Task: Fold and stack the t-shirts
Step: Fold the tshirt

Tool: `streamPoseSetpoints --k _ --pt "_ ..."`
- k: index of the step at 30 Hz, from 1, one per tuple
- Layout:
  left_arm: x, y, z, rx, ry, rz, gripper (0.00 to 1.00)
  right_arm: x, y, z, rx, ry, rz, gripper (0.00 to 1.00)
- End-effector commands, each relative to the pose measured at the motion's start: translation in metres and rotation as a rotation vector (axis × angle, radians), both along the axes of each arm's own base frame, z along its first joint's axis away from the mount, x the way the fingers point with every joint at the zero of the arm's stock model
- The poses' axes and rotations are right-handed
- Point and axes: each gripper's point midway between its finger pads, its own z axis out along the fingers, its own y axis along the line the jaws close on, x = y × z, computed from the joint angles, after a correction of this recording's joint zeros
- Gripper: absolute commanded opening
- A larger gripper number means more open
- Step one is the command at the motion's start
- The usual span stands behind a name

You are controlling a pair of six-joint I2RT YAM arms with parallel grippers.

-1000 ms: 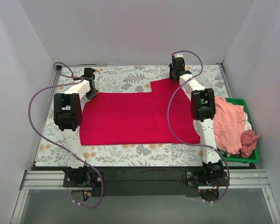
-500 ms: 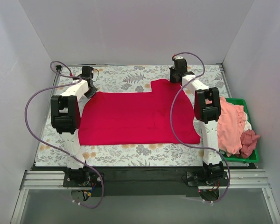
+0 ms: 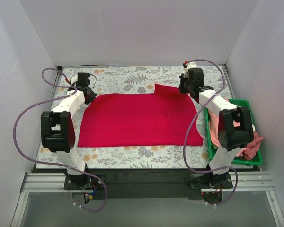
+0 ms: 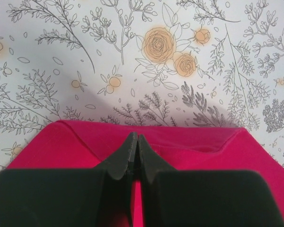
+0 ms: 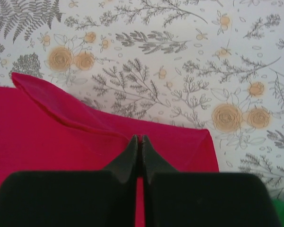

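Top external: arms stretched forward; left claw [image 3: 91, 96] and right claw [image 3: 183, 90] clamp far corners of red t-shirt [image 3: 137, 119].

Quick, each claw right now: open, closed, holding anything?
Left claw: closed, pinching the far edge of the red t-shirt.
Right claw: closed, pinching that same edge.

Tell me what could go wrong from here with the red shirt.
1. The left gripper and right gripper pinch only the far hem of the red t-shirt, so it may slip out if pulled.
2. The sleeve flap lies doubled over near the right gripper and could get folded in crooked.
3. In the top view the right arm's cable loops across the shirt's corner and might drag it.
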Motion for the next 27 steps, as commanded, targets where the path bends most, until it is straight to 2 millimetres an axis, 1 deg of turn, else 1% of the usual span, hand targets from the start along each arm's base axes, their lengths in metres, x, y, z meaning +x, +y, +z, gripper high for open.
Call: streamPoseSetpoints --k 1,3,4,5,6,7,8,9,10,11,12,13,14,15,16,21,22,25,27 --pt "-0.012 -0.002 0.021 -0.004 -0.071 0.001 0.0 -0.025 -0.012 0.016 -0.005 -0.051 -0.024 0.01" --pt "-0.017 0.0 0.022 -0.003 -0.081 0.011 0.0 -0.037 -0.017 0.016 -0.013 -0.048 -0.034 0.01" --pt "-0.024 0.003 0.022 0.004 -0.082 0.027 0.0 -0.043 -0.02 0.027 -0.008 -0.072 -0.038 0.01" --pt "-0.027 0.004 0.022 0.007 -0.084 0.035 0.0 -0.055 -0.023 0.016 -0.017 -0.048 -0.04 0.01" --pt "-0.029 0.005 0.022 0.009 -0.085 0.04 0.0 -0.06 -0.025 0.017 -0.018 -0.05 -0.043 0.01" --pt "-0.034 0.006 0.019 0.012 -0.08 0.052 0.0 -0.067 -0.028 0.025 -0.015 -0.071 -0.049 0.01" --pt "-0.036 0.007 0.024 0.01 -0.097 0.055 0.0 -0.075 -0.031 0.018 -0.022 -0.057 -0.052 0.01" --pt "-0.038 0.008 0.024 0.014 -0.098 0.06 0.0 -0.08 -0.034 0.018 -0.03 -0.059 -0.061 0.01" --pt "-0.041 0.01 0.023 0.017 -0.098 0.074 0.0 -0.085 -0.037 0.026 -0.031 -0.078 -0.072 0.01" --pt "-0.043 0.011 0.023 0.019 -0.1 0.078 0.0 -0.088 -0.041 0.028 -0.036 -0.082 -0.083 0.01" --pt "-0.044 0.011 0.026 0.018 -0.109 0.083 0.0 -0.095 -0.045 0.022 -0.051 -0.066 -0.089 0.01" --pt "-0.046 0.012 0.027 0.019 -0.114 0.088 0.0 -0.099 -0.047 0.028 -0.048 -0.079 -0.094 0.01" --pt "-0.048 0.014 0.027 0.026 -0.112 0.097 0.0 -0.102 -0.047 0.03 -0.048 -0.084 -0.094 0.01" --pt "-0.05 0.015 0.031 0.029 -0.124 0.104 0.0 -0.11 -0.05 0.023 -0.062 -0.051 -0.096 0.01" --pt "-0.052 0.017 0.033 0.035 -0.13 0.117 0.0 -0.114 -0.052 0.027 -0.062 -0.057 -0.1 0.01" --pt "-0.065 0.029 0.039 0.06 -0.156 0.191 0.0 -0.13 -0.059 0.027 -0.075 -0.027 -0.115 0.01" --pt "-0.067 0.029 0.043 0.062 -0.166 0.196 0.0 -0.135 -0.06 0.027 -0.074 -0.024 -0.112 0.01" --pt "-0.069 0.032 0.044 0.069 -0.172 0.208 0.0 -0.143 -0.063 0.029 -0.076 -0.023 -0.118 0.01" --pt "-0.071 0.035 0.042 0.079 -0.166 0.221 0.0 -0.15 -0.065 0.024 -0.083 -0.001 -0.123 0.01"
